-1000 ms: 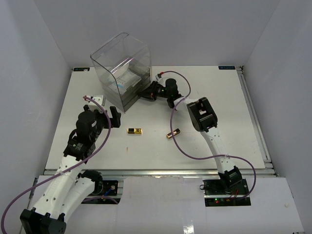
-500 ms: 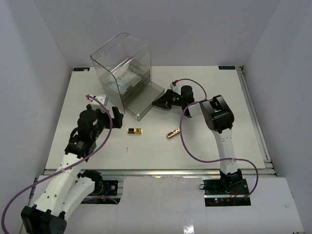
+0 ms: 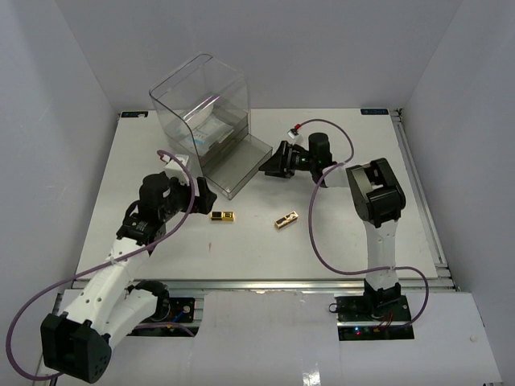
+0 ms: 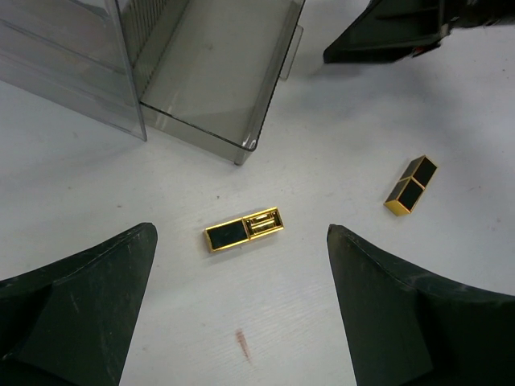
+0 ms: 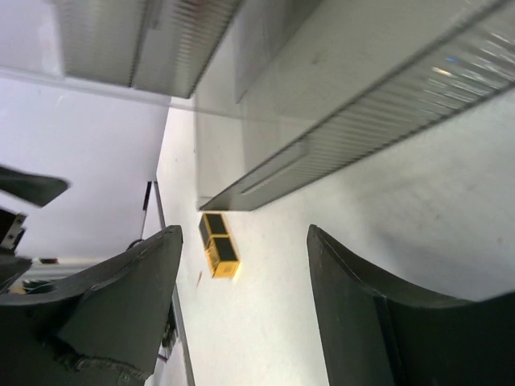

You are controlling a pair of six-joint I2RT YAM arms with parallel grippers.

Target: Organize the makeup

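Two gold-black cases of the makeup lie on the white table: one [image 3: 223, 215] [image 4: 243, 229] in front of my left gripper, the other [image 3: 284, 219] [image 4: 411, 184] [image 5: 217, 253] further right. White-teal packets [image 3: 208, 137] sit inside the clear drawer box [image 3: 185, 92]. Its lower drawer [image 3: 241, 161] [image 4: 217, 72] [image 5: 265, 177] stands pulled out and holds nothing. My left gripper [image 3: 208, 195] [image 4: 241, 257] hangs open just short of the nearer case. My right gripper [image 3: 267, 166] [image 5: 240, 241] is open, a little to the right of the drawer's front, holding nothing.
A small red smear [image 4: 241, 342] marks the table under my left gripper. The right gripper's black fingers [image 4: 394, 36] show at the top of the left wrist view. White walls close in the table at the back and both sides.
My right gripper pulled the lower drawer out, then opened, let go of it and backed off to the right. My left gripper moved right, toward the nearer gold-black case.
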